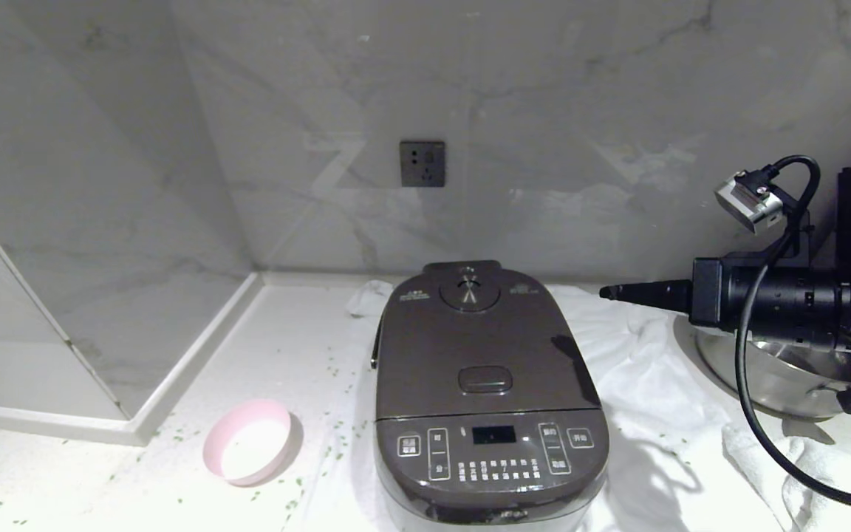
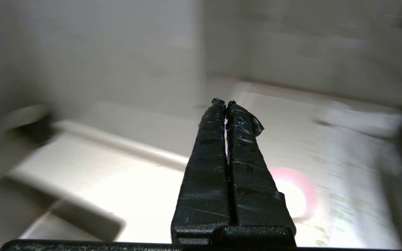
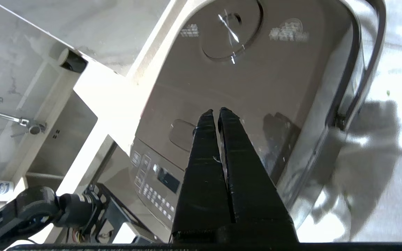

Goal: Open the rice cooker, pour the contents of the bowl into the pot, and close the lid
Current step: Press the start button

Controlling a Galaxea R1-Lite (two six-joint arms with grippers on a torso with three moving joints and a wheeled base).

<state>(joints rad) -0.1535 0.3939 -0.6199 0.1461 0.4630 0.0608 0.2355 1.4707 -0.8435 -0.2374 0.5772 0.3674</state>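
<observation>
Cooker [image 1: 490, 399], lid [image 1: 481, 340] down, on white cloth [image 1: 647, 355]; bowl [image 1: 248, 442] beside it to the left, looking empty (green grains [image 1: 337, 436] scattered about); right gripper [image 1: 606, 292] pinched shut, empty, level beside lid; left gripper [image 2: 226, 103] likewise shut, empty; risk: stray contact shifting cooker on loose cloth.

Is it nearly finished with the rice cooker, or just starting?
Nearly finished, it seems. The pink bowl sits empty on the counter and the lid is down. Both end effectors, left and right, are shut and hold nothing. Green grains lie spilled around.
</observation>
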